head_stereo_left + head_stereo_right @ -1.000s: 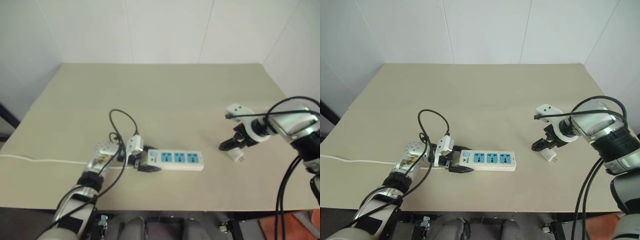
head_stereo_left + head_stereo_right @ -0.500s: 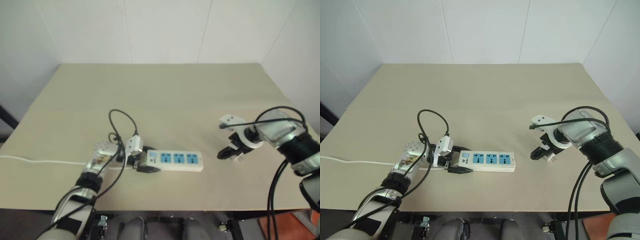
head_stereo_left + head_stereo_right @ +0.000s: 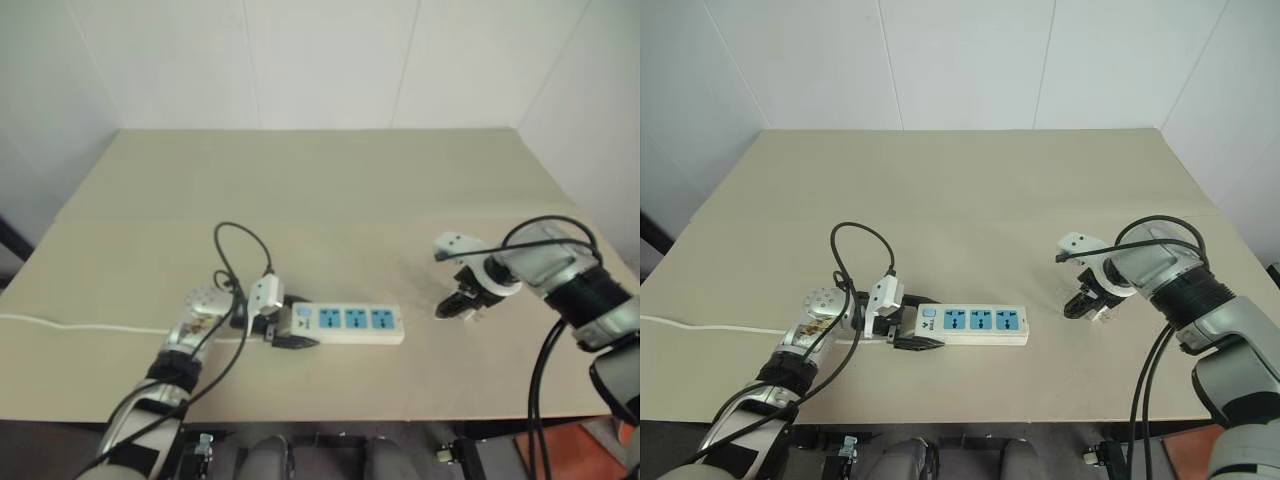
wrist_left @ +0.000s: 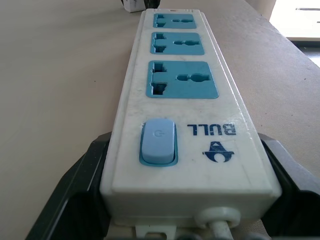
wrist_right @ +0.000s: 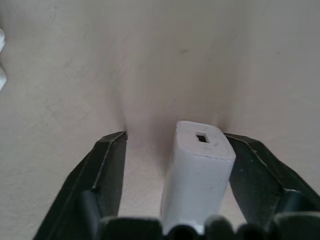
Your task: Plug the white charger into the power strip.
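The power strip (image 3: 352, 321) lies near the table's front edge, its three blue sockets facing up. My left gripper (image 3: 283, 328) is shut on its switch end, with a black finger (image 4: 75, 190) pressed along each side. To the right, the white charger (image 5: 199, 170) lies on the table between the fingers of my right gripper (image 3: 1087, 305), which points steeply down. One finger (image 5: 250, 170) touches the charger. The other finger (image 5: 107, 170) stands off it with a clear gap. From the head views the charger is mostly hidden behind that gripper.
The strip's thin white cord (image 3: 80, 324) runs left across the beige table (image 3: 330, 190) to its edge. The table's right edge (image 3: 590, 240) is close to my right arm. White walls stand behind the table.
My right gripper has come down over the charger and its fingers have narrowed around it. The left gripper and the power strip have stayed put.
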Motion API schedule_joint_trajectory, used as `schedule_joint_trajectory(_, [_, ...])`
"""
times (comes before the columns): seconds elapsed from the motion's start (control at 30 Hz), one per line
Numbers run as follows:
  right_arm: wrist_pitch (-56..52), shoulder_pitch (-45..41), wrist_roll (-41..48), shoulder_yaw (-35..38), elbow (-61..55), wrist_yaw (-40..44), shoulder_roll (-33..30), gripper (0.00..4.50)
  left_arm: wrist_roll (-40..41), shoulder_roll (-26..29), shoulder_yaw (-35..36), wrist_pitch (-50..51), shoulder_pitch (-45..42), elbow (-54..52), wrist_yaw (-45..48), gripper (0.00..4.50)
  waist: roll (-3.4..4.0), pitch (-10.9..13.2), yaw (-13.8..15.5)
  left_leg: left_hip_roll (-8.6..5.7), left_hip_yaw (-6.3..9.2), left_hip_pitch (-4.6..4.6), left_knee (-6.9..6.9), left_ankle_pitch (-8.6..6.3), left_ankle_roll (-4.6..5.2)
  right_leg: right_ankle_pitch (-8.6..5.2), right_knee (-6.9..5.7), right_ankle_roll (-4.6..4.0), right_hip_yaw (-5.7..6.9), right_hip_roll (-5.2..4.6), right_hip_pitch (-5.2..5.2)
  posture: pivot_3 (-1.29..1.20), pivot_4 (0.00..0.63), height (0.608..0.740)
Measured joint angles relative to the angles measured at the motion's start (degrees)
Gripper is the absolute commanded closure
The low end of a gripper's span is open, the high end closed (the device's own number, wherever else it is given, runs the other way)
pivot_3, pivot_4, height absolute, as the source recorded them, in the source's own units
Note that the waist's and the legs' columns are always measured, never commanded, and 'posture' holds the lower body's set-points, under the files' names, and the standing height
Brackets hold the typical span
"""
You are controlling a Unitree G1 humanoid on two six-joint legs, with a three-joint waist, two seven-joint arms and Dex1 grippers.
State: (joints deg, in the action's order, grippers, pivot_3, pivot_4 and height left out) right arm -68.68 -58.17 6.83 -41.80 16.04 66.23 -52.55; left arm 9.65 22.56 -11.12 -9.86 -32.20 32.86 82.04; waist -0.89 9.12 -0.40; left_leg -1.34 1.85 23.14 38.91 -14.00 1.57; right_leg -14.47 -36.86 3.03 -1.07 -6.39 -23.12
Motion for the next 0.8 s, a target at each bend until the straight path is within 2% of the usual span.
schedule_joint_trajectory(0.13, [0.0,0.1,-1.1,0.0,-0.2,0.6,0.3,3.29,0.0,0.2,0.0,0.2,0.2,-0.4,-0.1,1.18,0.0,0.0,-0.1,0.0,0.0,0.01,0.0,0.0,0.0,0.0,-0.02,0.0,0.0,0.0,-0.01,0.0,0.15,0.74])
schedule_joint_trajectory(0.17, [0.0,0.1,-1.2,0.0,-0.4,0.7,0.3,3.4,0.0,0.2,0.0,0.2,0.2,-0.4,-0.1,1.18,0.0,0.0,-0.1,0.0,0.01,0.01,0.0,0.0,0.0,0.0,-0.02,0.0,0.01,0.0,-0.01,0.0,0.15,0.74])
schedule_joint_trajectory(0.3, [0.0,0.9,-1.3,1.3,-1.6,0.5,0.5,3.39,0.0,0.3,0.0,0.2,0.2,-0.3,-0.1,1.18,0.0,0.0,-0.2,0.0,0.01,0.0,0.0,0.0,0.0,0.0,-0.03,0.0,0.01,0.0,-0.01,0.0,0.15,0.74])
schedule_joint_trajectory(0.37, [0.8,1.8,-0.4,5.0,-2.3,-0.5,1.8,3.39,0.0,0.5,0.0,0.2,0.0,-0.2,0.0,1.18,0.0,0.0,-0.3,-0.01,0.0,0.01,0.01,0.0,0.0,0.0,-0.06,0.0,-0.01,0.0,-0.04,0.0,0.15,0.74])
schedule_joint_trajectory(0.43, [2.9,2.7,2.2,12.1,-3.5,-2.0,4.1,3.39,0.0,0.5,0.0,0.2,-0.3,0.3,0.3,1.18,0.0,0.0,-0.3,-0.01,0.0,0.0,0.01,0.01,0.0,0.0,-0.1,0.0,-0.01,0.0,-0.05,0.0,0.15,0.74])
schedule_joint_trajectory(0.53, [8.7,5.0,8.1,30.3,-7.1,-8.8,11.9,3.39,0.0,0.5,-0.1,0.2,-0.7,0.7,0.6,1.18,0.0,0.0,-0.3,0.02,0.05,-0.01,0.01,0.01,-0.01,0.01,-0.18,0.01,0.01,0.02,-0.04,0.0,0.15,0.74])
schedule_joint_trajectory(0.6, [13.3,7.9,11.0,38.8,-11.5,-12.6,16.2,3.39,0.0,0.3,-0.6,0.3,-1.0,0.7,0.6,1.18,-0.03,0.0,0.2,0.01,0.19,0.03,0.01,0.01,-0.01,0.02,-0.23,0.03,0.13,0.03,-0.01,0.0,0.15,0.74])
schedule_joint_trajectory(0.7, [23.5,15.9,12.5,43.6,-17.4,-14.8,19.9,3.39,0.0,0.3,-0.9,0.2,-1.1,0.7,0.9,1.18,-0.07,0.0,0.5,0.0,0.2,0.05,0.0,0.0,0.0,0.05,-0.25,0.07,0.2,0.03,0.05,0.0,0.15,0.74])
schedule_joint_trajectory(0.8, [31.8,23.4,12.3,43.7,-19.8,-16.3,24.0,3.39,0.0,0.4,-0.8,0.3,-1.2,1.0,0.9,1.18,-0.07,0.0,0.2,-0.01,0.13,0.01,0.01,0.01,0.0,0.05,-0.22,0.07,0.12,0.02,0.01,0.0,0.15,0.74])
